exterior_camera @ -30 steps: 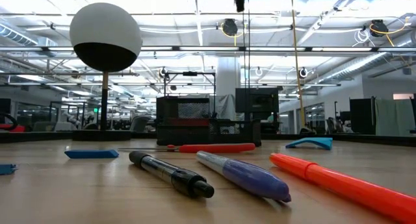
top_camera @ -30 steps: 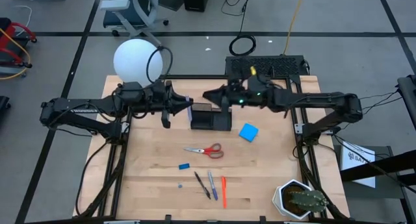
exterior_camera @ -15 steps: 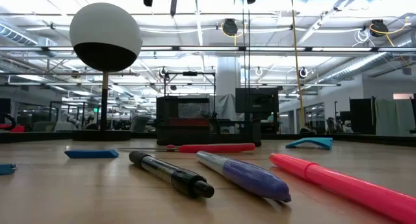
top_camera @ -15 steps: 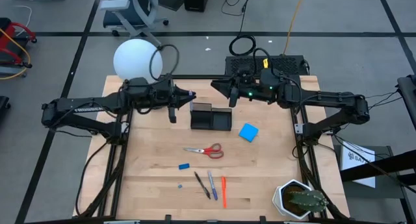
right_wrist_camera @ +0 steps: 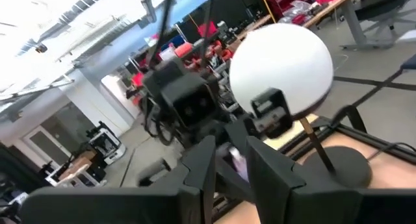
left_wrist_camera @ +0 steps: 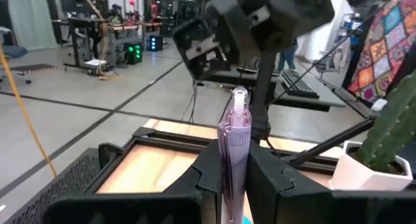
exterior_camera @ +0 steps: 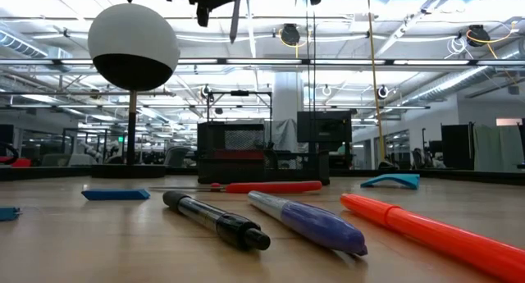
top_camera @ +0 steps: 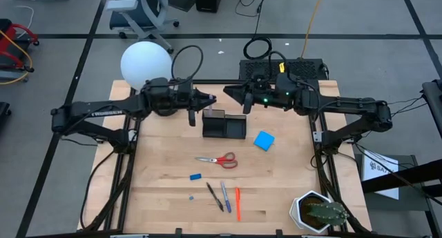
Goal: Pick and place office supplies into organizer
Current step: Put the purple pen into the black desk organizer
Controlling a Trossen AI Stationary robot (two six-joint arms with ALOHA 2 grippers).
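Carrying: left gripper [left_wrist_camera: 235, 178] clamped on purple pen [left_wrist_camera: 234, 143], organizer [top_camera: 224, 126] just ahead below. Next: lower pen in. Right gripper [top_camera: 231, 94] opposite, empty, near-closed.

Your table [top_camera: 166, 190] is pale, matt wood planks. At its 12 o'clock, the organizer [top_camera: 224, 126] looks like matt black plastic with solid walls. Scissors [top_camera: 218, 159] at centre: glossy red handles, bare metal blades. Toward 6 o'clock, the pens [exterior_camera: 308, 221] look like smooth plastic. Left fingers [left_wrist_camera: 207, 178] are matt black, clamped on a translucent purple pen [left_wrist_camera: 233, 146].
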